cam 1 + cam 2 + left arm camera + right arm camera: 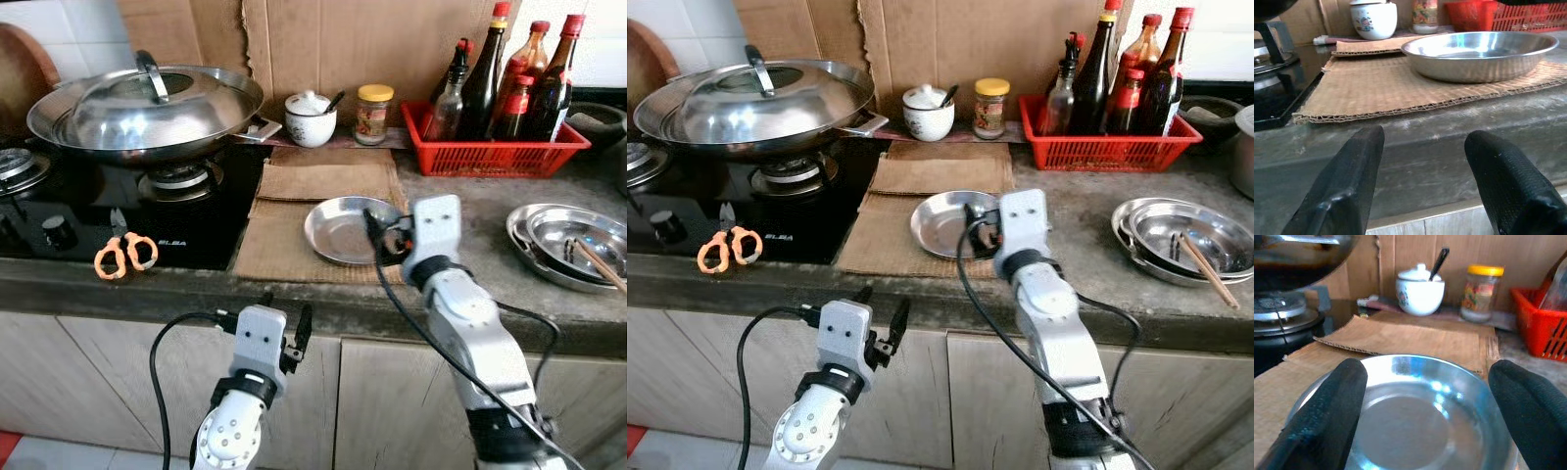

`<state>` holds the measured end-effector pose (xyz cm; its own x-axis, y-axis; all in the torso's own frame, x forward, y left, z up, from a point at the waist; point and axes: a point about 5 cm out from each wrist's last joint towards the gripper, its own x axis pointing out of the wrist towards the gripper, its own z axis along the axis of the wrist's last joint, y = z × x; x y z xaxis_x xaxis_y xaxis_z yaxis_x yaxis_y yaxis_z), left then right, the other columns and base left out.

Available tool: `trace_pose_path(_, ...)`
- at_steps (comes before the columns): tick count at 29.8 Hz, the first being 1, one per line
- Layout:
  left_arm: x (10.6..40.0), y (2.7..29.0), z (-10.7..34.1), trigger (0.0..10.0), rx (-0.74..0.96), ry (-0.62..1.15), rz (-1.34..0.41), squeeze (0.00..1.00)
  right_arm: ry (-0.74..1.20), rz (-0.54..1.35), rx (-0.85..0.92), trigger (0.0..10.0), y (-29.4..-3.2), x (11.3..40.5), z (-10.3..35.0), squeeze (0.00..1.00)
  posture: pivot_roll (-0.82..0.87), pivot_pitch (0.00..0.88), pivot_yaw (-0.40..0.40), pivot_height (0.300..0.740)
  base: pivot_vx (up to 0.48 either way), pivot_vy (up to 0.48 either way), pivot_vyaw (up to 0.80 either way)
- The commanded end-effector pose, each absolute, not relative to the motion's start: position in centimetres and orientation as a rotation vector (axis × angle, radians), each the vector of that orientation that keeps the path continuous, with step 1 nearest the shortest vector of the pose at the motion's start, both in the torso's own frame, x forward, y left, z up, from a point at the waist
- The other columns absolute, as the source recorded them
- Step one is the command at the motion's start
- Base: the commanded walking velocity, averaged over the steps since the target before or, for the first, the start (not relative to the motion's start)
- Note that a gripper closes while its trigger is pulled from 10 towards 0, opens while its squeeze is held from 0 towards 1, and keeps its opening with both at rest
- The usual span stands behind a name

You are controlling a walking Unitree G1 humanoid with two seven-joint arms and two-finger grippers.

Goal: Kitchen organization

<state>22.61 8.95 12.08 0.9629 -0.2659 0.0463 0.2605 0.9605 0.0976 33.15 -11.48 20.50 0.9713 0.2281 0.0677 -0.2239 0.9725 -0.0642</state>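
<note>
The left gripper [284,338] is nearest, in front of the edge of the stone counter [460,211], before the cabinet doors; its two black fingers [1347,181] stand wide apart and hold nothing. The right gripper [380,235] is raised over the counter at the near rim of a steel plate [345,227], its fingers [1327,411] also spread wide, both above the right part of the plate, gripping nothing. The plate lies on a sheet of cardboard [294,230] beside the black gas stove [118,211]. On the stove stands a wok with a steel lid [147,103], and orange-handled scissors [124,253] lie near its front edge. At the back are a white sugar pot [311,117], a yellow-lidded jar [373,113] and a red basket of sauce bottles [495,147]. To the right lie stacked steel plates with chopsticks [563,245].
</note>
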Motion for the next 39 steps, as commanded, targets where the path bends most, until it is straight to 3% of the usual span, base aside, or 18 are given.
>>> trace_pose_path(1, 22.5, 8.9, 12.2, 10.0, 0.092, -0.054, -0.266, 0.00, -0.003, 0.155, -0.097, 10.0, -12.0, 34.2, 20.7, 0.00, 0.04, 0.046, -0.024, 0.740, 0.000, 0.000, 0.00)
trace_pose_path(4, 22.5, 8.9, 12.2, 10.0, 0.091, -0.051, -0.267, 0.00, 0.083, 0.060, -0.207, 10.0, -12.4, 35.0, 20.9, 0.00, 0.04, 0.047, -0.026, 0.740, 0.000, 0.000, 0.00)
trace_pose_path(6, 22.4, 8.8, 12.1, 10.0, 0.086, -0.046, -0.274, 0.00, 0.144, 0.124, -0.126, 10.0, -12.3, 35.4, 21.0, 0.00, 0.04, 0.050, -0.029, 0.740, 0.000, 0.000, 0.00)
trace_pose_path(15, 22.4, 8.6, 12.1, 10.0, 0.086, -0.043, -0.279, 0.00, 0.309, 0.063, 0.016, 10.0, -13.0, 37.2, 22.1, 0.00, 0.05, 0.048, -0.037, 0.740, 0.000, 0.000, 0.00)
trace_pose_path(33, 22.4, 8.5, 11.8, 10.0, 0.084, -0.037, -0.278, 0.00, 0.510, 0.109, 0.004, 9.9, -12.2, 37.8, 21.2, 0.00, 0.04, 0.029, -0.043, 0.740, 0.000, 0.000, 0.00)
trace_pose_path(34, 22.4, 8.5, 11.8, 10.0, 0.085, -0.037, -0.279, 0.00, 0.536, 0.103, -0.003, 0.0, -12.2, 37.7, 20.8, 0.00, 0.04, 0.027, -0.044, 0.740, 0.000, 0.000, 0.00)
trace_pose_path(39, 22.4, 8.4, 11.8, 10.0, 0.084, -0.037, -0.280, 0.00, 0.586, 0.092, 0.042, 0.0, -12.3, 37.6, 20.1, 0.00, 0.05, 0.028, -0.043, 0.740, 0.000, 0.000, 0.00)
